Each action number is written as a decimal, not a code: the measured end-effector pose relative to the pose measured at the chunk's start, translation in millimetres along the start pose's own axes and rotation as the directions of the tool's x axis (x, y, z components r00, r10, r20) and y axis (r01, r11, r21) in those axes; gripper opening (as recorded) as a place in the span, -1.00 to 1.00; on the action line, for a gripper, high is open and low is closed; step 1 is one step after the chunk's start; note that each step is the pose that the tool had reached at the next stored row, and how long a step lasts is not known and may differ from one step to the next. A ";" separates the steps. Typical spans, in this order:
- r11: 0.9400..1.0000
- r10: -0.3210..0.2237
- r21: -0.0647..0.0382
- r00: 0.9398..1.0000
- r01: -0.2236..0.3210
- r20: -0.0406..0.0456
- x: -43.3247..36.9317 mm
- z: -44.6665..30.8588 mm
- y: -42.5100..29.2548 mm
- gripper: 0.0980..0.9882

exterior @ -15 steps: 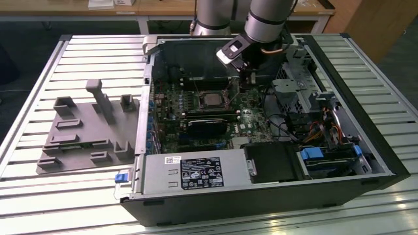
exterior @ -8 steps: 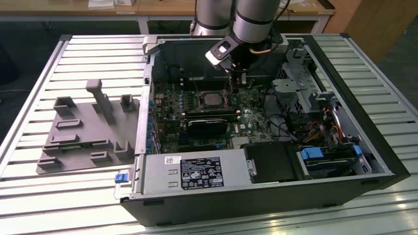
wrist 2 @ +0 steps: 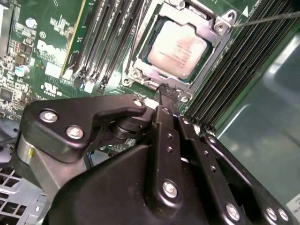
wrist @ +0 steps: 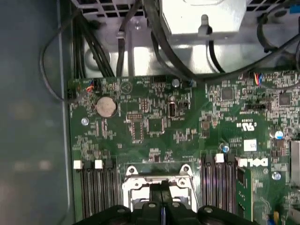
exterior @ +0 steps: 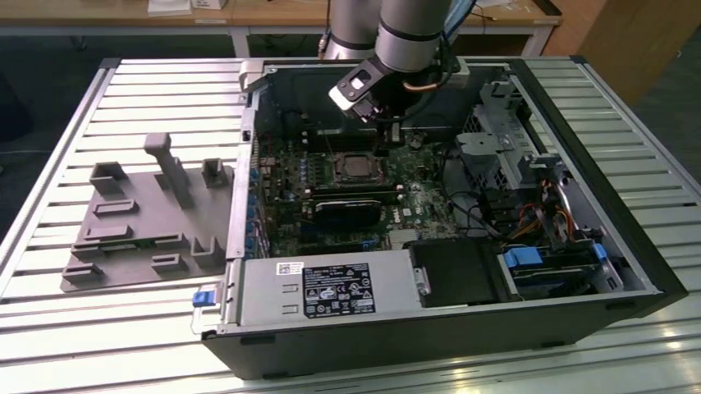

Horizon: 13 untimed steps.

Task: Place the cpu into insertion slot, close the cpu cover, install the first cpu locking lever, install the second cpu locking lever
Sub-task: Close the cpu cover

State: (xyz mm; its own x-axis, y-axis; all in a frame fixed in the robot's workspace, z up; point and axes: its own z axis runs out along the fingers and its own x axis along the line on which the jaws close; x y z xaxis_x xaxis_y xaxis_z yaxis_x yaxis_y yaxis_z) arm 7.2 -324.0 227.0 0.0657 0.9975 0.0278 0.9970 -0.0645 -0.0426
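Observation:
The cpu, a small square chip with a silvery-tan top, lies flat in the motherboard socket. The cpu cover, a thin metal frame, lies down around the chip's edges. A thin metal lever rod sticks out from one socket corner. My gripper is shut, its black fingers pressed together, with the tips right at the socket's edge beside the cover. In the first wrist view the gripper points at the cover frame. In the exterior view the gripper hangs at the socket's right side.
The open computer case lies on a slatted table. A black graphics card and the power supply box sit in front of the socket. Memory slots flank it. A grey fixture rests at the exterior view's left. Cables hang to the right of the board.

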 end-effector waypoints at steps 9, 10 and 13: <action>1.000 0.000 -0.010 1.000 0.000 -0.001 -1.0 1.3 -16.4 -0.99; 1.000 0.000 -0.010 1.000 0.000 -0.001 -1.2 1.7 -18.5 -0.99; 1.000 0.000 -0.012 1.000 0.000 -0.001 -1.7 3.4 -22.4 -0.99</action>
State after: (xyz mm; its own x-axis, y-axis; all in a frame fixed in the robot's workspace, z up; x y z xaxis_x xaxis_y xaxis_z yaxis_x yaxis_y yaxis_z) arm -15.4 -324.2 224.6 0.0653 0.9975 0.0285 0.9974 -0.0644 -0.0307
